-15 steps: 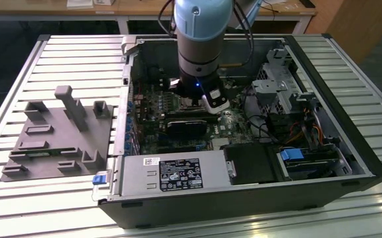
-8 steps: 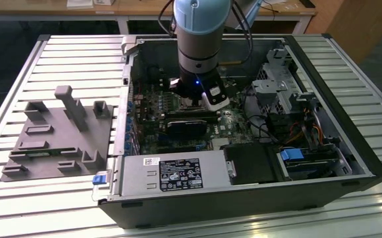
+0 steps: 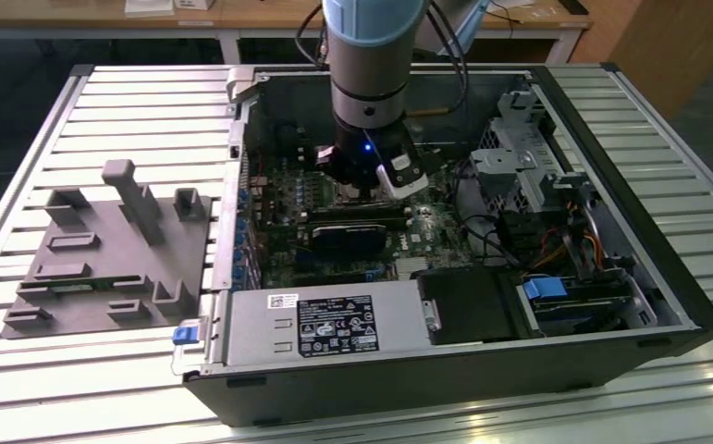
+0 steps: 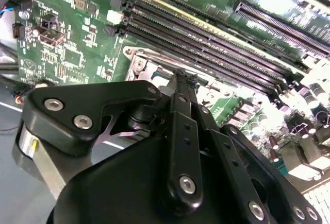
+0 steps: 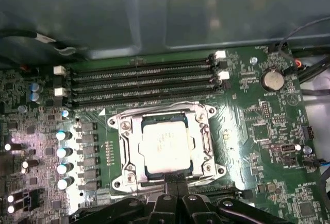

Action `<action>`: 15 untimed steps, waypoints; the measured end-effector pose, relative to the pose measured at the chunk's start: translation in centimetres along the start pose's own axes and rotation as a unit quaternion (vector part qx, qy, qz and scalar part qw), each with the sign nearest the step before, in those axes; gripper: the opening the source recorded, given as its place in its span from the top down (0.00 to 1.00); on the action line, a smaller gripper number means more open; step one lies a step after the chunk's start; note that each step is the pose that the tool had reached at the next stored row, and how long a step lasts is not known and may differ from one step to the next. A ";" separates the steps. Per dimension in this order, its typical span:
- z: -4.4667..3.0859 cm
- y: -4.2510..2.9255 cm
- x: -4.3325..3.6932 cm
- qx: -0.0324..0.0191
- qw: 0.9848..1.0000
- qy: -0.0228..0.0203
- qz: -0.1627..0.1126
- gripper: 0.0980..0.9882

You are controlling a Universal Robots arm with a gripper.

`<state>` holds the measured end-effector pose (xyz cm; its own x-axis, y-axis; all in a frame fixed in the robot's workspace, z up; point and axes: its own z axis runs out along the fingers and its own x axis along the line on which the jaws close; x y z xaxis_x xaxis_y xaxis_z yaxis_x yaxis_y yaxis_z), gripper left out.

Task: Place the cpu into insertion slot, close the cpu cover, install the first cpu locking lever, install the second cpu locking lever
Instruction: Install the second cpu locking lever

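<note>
The cpu (image 5: 164,142) sits in the slot (image 5: 125,149) with the cover (image 5: 206,141) down; the claw (image 5: 177,182), pinched narrow and empty, touches the socket's edge, levers unclear

The gripper (image 5: 172,185) hides the cpu cover's (image 5: 166,170) near edge.

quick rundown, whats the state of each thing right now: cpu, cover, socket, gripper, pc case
cpu: seated flat in the socket
cpu cover: closed down around the chip
insertion slot: filled
gripper: fingers together, at the socket's edge
computer case: lying on its side, open
</note>
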<state>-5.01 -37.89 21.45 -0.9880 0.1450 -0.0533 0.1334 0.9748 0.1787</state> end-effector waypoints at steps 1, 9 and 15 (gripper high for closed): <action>0.02 0.12 0.02 0.007 1.000 -0.001 -0.001 0.99; 0.15 0.83 0.12 0.050 0.999 -0.007 -0.004 0.99; 0.33 1.88 0.28 0.052 0.999 -0.007 -0.004 0.99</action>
<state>-5.01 -35.96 21.44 -0.9880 0.1387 -0.0684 0.1336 0.9882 0.0747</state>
